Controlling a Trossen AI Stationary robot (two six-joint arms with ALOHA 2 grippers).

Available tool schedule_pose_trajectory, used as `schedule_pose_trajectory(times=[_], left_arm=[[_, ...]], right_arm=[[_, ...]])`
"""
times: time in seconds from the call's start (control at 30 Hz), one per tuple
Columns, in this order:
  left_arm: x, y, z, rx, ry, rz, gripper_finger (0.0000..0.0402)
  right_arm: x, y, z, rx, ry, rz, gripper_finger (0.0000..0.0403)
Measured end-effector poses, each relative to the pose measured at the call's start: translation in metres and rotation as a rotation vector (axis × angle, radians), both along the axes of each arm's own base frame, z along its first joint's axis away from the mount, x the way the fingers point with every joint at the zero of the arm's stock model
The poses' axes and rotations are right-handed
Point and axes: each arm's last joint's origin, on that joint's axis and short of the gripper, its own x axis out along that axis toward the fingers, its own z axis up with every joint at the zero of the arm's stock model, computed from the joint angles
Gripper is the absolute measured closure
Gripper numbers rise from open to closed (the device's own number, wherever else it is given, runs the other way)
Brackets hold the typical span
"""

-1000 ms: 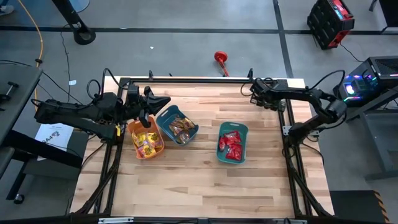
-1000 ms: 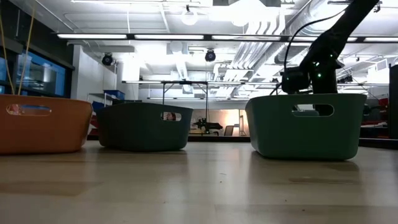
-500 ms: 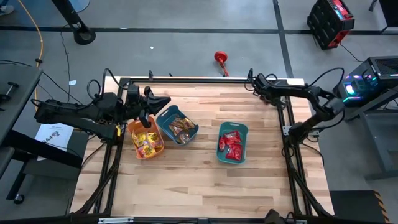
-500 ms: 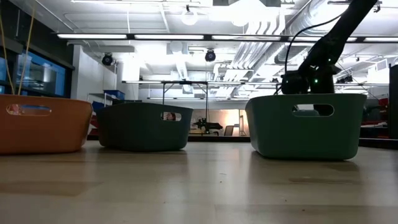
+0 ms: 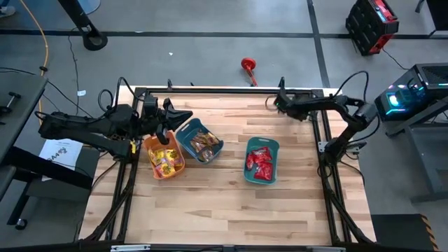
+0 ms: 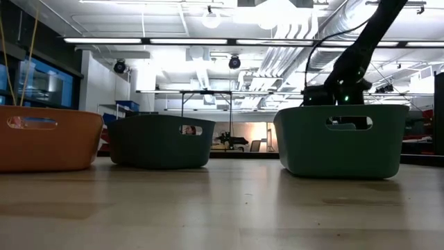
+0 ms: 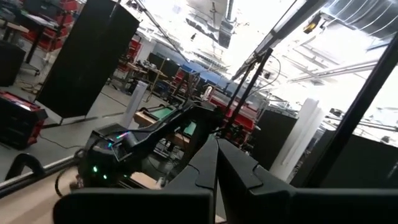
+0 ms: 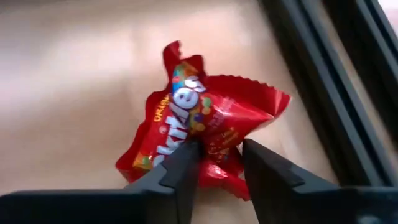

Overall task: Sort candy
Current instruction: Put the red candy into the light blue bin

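The left gripper hangs over the orange bin with its fingers pressed together, holding nothing. At the table's far right corner, the right gripper reaches low — closing on a red candy packet over the wood.

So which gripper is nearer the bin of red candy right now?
The right gripper. It sits at the table's far right corner, closing on a red Skittles packet, a short way beyond that teal bin. The left gripper hangs over the orange bin, two bins away.
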Motion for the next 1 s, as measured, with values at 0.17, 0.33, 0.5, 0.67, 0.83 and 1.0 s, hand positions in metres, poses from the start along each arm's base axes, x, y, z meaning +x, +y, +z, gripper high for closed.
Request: schedule_pose_trajectory(times=[0.17,0.33,0.5,0.67,0.83,1.0], left_arm=[[0.000,-0.001,0.000,-0.007,-0.005,-0.011,0.0401],[-0.001,-0.001,0.003,-0.008,-0.033,-0.011,0.0401],[-0.001,-0.001,0.003,0.016,-0.034,-0.001,0.0401],[-0.001,0.000,0.003,0.039,-0.023,0.017,0.0401],[0.000,0.000,0.000,0.057,0.018,0.025,0.0401],[0.002,-0.001,-0.015,0.000,0.158,-0.009,0.0401]], right_arm=[[0.021,0.048,0.009,0.171,0.021,0.240,0.0371],[0.031,0.101,0.033,0.282,-0.115,0.368,0.0387],[0.023,0.140,0.080,0.167,-0.336,0.465,0.0403],[0.012,0.171,0.128,-0.013,-0.607,0.529,0.0402],[0.024,0.205,0.153,0.047,-0.882,0.813,0.0402],[0.046,0.243,0.151,0.200,-1.023,1.022,0.0402]])
